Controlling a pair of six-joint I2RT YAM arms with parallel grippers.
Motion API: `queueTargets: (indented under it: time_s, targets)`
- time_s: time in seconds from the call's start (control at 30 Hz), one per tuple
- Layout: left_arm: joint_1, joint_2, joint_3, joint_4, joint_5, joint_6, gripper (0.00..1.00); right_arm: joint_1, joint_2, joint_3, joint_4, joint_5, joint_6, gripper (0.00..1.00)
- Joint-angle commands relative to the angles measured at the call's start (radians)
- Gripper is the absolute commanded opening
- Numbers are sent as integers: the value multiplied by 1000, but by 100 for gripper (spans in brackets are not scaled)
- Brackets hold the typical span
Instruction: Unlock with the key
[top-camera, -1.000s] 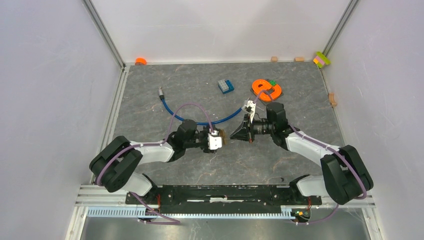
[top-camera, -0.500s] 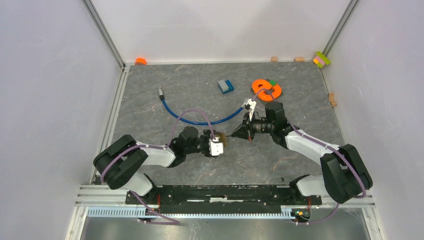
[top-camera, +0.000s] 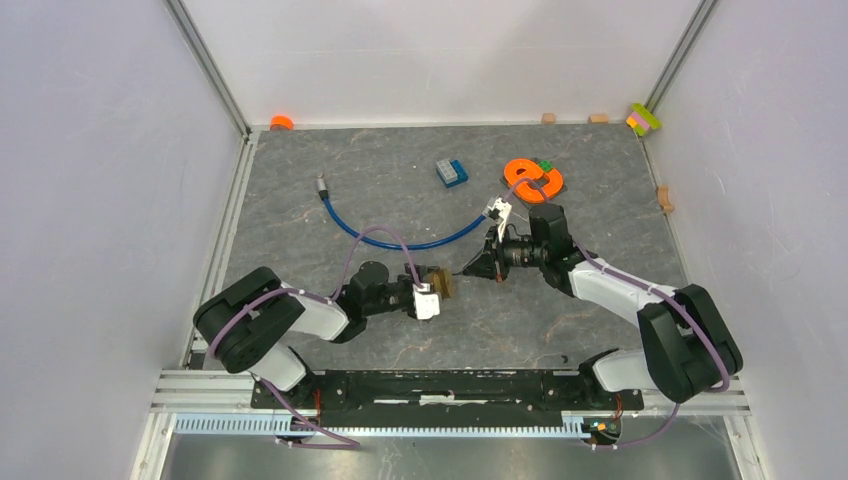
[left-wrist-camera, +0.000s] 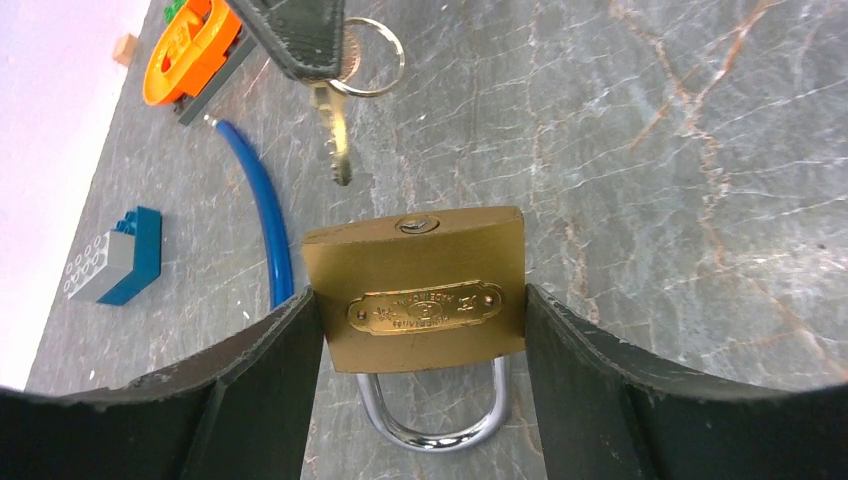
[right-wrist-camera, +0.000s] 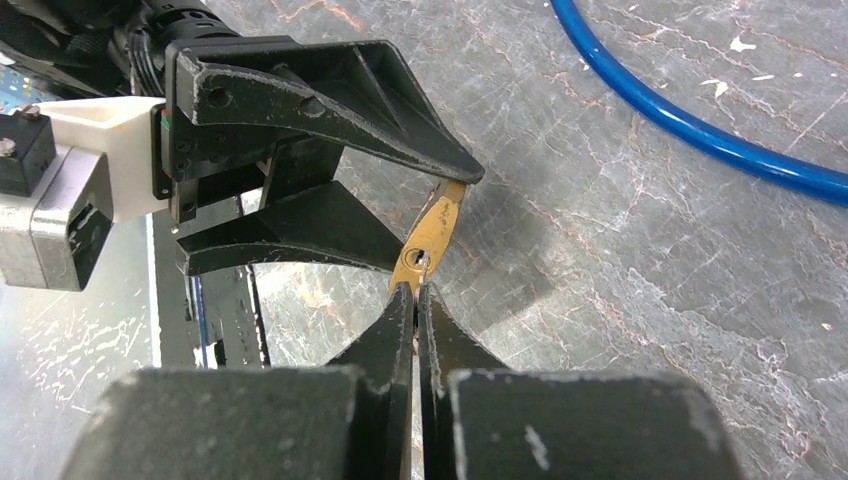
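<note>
My left gripper is shut on a brass padlock, one finger on each side of its body. The steel shackle points back at the wrist and the keyhole faces away. My right gripper is shut on a brass key with a ring. The key's tip hangs just beyond and left of the keyhole, a short gap apart. In the top view the padlock and the right gripper face each other mid-table.
A blue cable curves across the table behind the grippers and shows in the left wrist view. An orange part and a blue-grey brick lie further back. Small blocks line the back wall.
My left arm has drawn the padlock a little toward the near edge. My right wrist has turned with the key and since held almost still.
</note>
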Motion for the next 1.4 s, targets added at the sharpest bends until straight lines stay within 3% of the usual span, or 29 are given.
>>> queueTargets:
  time_s: [0.0, 0.13, 0.3, 0.5, 0.57, 0.67, 0.77, 0.87, 1.23, 1.37]
  targets:
    - [-4, 4, -30, 279, 119, 10, 2, 1, -40, -8, 39, -61, -22, 0]
    - [-4, 0, -47, 298, 203, -12, 2, 2, -68, -14, 17, -97, -116, 0]
    - [2, -13, -58, 305, 275, -52, 2, 4, -130, -5, -123, -105, -384, 0]
    - [64, -55, 3, 168, 446, -191, 2, 16, -177, 100, -499, -82, -934, 0]
    - [85, -72, 34, 69, 494, -208, 2, 32, -200, 124, -582, -55, -1104, 0]
    - [111, -94, 123, -178, 561, -187, 2, 50, -234, 129, -608, -34, -1197, 0]
    - [115, -102, 259, -590, 603, -4, 2, 88, -252, 138, -621, -3, -1262, 0]
    - [116, -96, 339, -831, 624, 118, 2, 142, -264, 143, -633, 58, -1318, 0]
    - [123, 6, 554, -1396, 721, 472, 2, 281, -323, 101, -638, 211, -1426, 0]
    - [123, 40, 604, -1474, 717, 503, 2, 331, -354, 72, -611, 256, -1428, 0]
